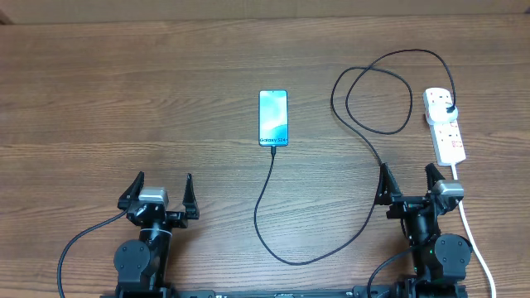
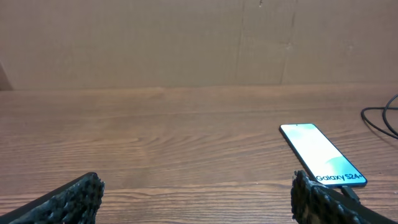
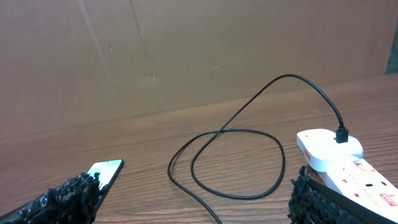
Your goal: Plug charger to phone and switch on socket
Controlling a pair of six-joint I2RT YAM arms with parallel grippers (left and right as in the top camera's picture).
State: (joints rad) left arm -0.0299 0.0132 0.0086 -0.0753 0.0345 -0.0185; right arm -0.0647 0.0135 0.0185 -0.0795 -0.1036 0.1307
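The phone lies screen up at the table's middle, its "Galaxy S24+" end toward me. It also shows in the left wrist view and the right wrist view. The charger, a thin black cable, meets the phone's near end, loops across the table and ends in a black connector in a white plug seated in the socket, a white power strip at the right. The cable loop and the strip show in the right wrist view. My left gripper and right gripper are open and empty near the front edge.
The strip's thick white cord runs down past my right arm to the table's front. A brown cardboard wall stands along the far edge of the wooden table.
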